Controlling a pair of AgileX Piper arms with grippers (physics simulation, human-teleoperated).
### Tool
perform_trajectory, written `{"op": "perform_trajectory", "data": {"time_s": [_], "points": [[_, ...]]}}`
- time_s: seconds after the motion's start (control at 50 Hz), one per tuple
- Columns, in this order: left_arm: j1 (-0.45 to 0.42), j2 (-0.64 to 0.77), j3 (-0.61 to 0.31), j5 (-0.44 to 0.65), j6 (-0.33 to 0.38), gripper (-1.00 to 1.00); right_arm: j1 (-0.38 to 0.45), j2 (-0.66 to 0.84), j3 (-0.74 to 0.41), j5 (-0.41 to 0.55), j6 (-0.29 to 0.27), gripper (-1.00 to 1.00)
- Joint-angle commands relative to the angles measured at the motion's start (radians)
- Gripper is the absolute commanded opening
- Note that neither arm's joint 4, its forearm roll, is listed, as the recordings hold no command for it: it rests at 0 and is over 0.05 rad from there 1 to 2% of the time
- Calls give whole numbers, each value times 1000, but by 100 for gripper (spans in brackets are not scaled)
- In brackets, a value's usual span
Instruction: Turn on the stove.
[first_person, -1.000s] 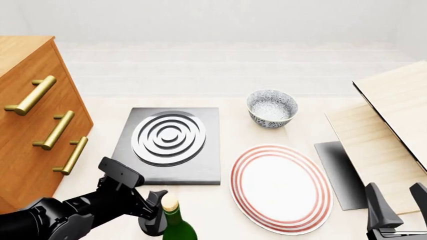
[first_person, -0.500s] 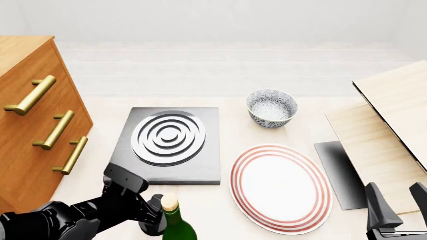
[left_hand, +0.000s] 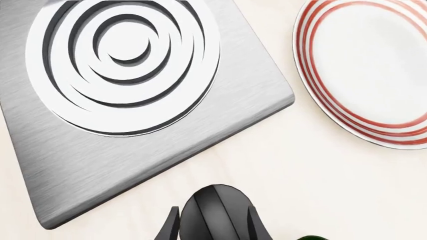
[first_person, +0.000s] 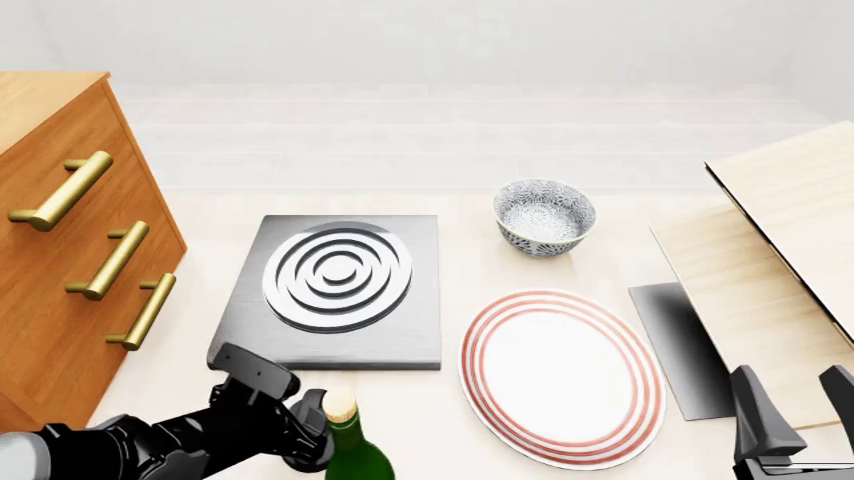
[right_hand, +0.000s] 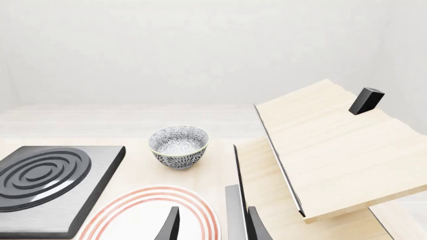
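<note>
The stove (first_person: 416, 335) is a dark grey slab with a ringed white burner (first_person: 336, 275), left of centre on the table. Its black round knob (left_hand: 215, 212) sits just off the slab's near edge. My left gripper (left_hand: 212, 210) is open around the knob, one finger to each side. In the front view the left gripper (first_person: 310, 440) is low at the near edge beside a bottle, and the knob is mostly hidden under it. At the near right corner, far from the stove, my right gripper (first_person: 798, 410) stands open and holds nothing.
A green bottle (first_person: 350, 450) stands right next to the left gripper. A red-rimmed plate (first_person: 561, 375) lies right of the stove, with a patterned bowl (first_person: 543, 215) behind it. A wooden drawer cabinet (first_person: 67, 250) stands at the left. A dark mat (first_person: 674, 340) and tilted wooden boards (first_person: 787, 230) are at the right.
My left arm has sunk lower and drawn back toward the near edge, while its gripper stays at the knob. The right gripper has not moved.
</note>
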Motion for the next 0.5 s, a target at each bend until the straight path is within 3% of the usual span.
{"op": "perform_trajectory", "data": {"time_s": [0.02, 0.24, 0.5], "points": [[-3, 36, 5, -30, -8, 100, 0, 0, 0, 0, 0, 100], [13, 43, 10, -38, -6, 100, 0, 0, 0, 0, 0, 100], [95, -16, 21, -11, 23, 100, 0, 0, 0, 0, 0, 100]]}}
